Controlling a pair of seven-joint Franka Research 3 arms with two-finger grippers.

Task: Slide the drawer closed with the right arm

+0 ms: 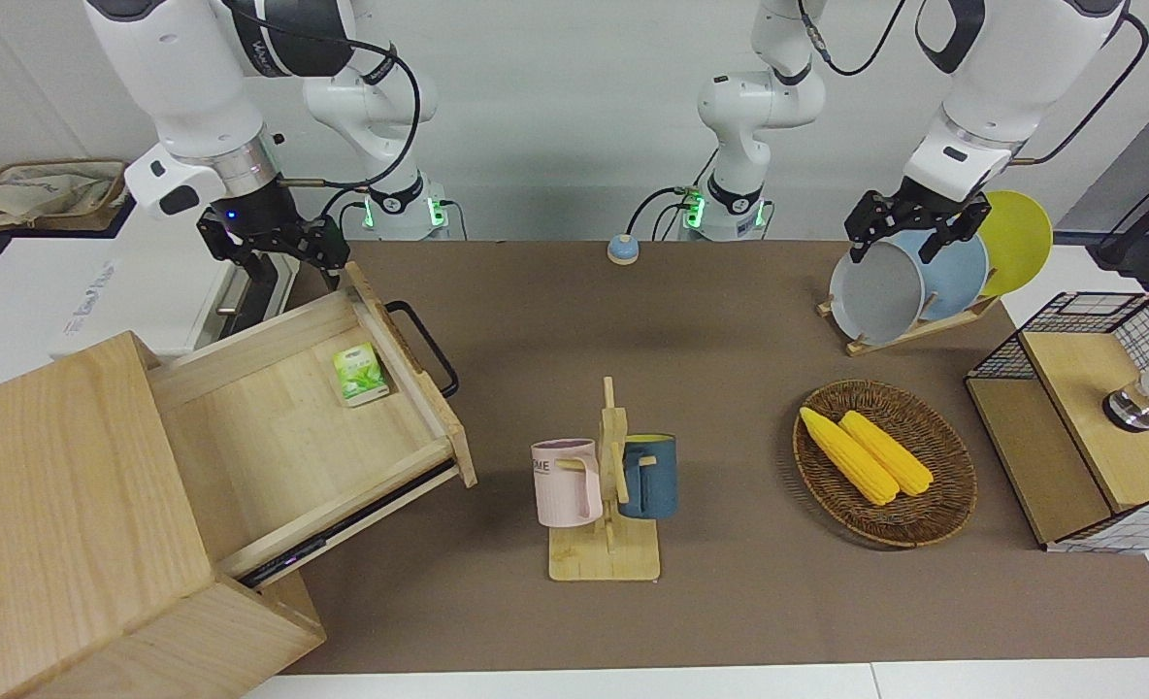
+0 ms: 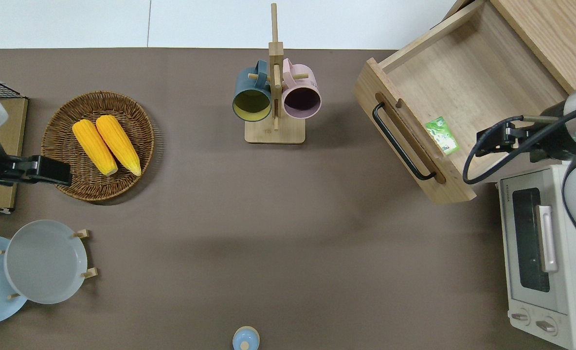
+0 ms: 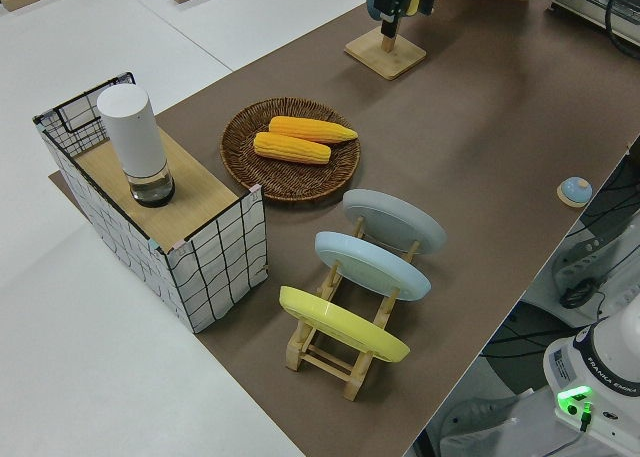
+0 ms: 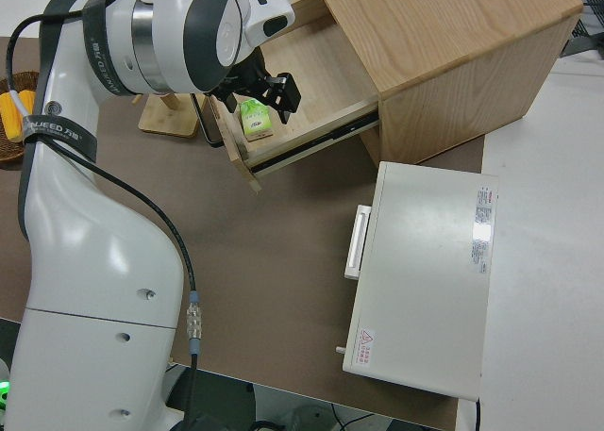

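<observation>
I am holding my right gripper (image 1: 274, 254) over the corner of the open drawer (image 1: 293, 408) nearest my base, fingers spread and gripping nothing. The drawer is sticking out of the cabinet (image 1: 70, 505) with a green packet (image 1: 359, 373) inside, its writing unreadable. A toaster oven (image 2: 543, 257) marked TOSHIBA is standing nearby; my left arm is parked.

A: How does the drawer (image 1: 322, 408) stand?

B: It is pulled well out of its big plain wooden cabinet (image 1: 60, 515), wide, shallow, of light wood, with a thick front panel and a black loop handle (image 1: 424, 347).

A: And against the pincer?

B: The right gripper (image 1: 274, 248), black, with a blue light at its wrist, hangs up in the air beside the drawer's corner nearest the robots. The handle lies just past it, toward the left arm's end. The right arm (image 1: 196, 97) is big, white, and jointed.
</observation>
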